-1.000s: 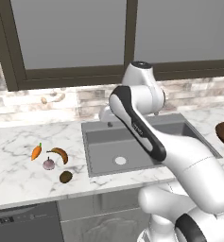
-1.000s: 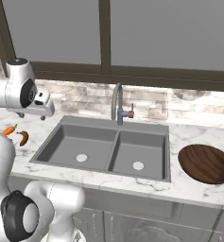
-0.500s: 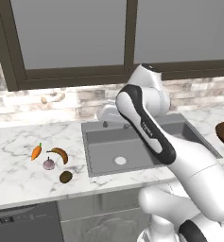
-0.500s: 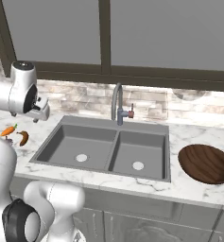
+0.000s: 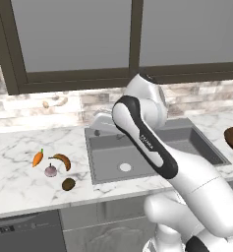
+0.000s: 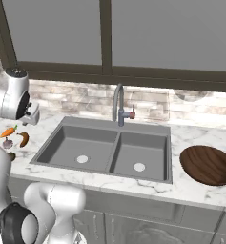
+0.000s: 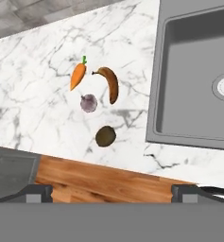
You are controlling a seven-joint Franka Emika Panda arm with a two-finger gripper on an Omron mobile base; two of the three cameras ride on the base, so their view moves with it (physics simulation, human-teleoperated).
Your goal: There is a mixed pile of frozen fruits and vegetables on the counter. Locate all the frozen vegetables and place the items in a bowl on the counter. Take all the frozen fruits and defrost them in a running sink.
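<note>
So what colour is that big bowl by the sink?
Dark reddish-brown, wood-grained; the bowl shows best in the right base view.

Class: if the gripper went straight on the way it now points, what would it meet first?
Judging by the hand view, probably the kiwi or the bare counter close beside it. The gripper, jaws open, hangs above the pile, so depth is uncertain.

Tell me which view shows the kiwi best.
The hand view: the kiwi lies whole and large on the counter. The left base view shows it smaller; in the right base view it is a sliver at the edge.
</note>
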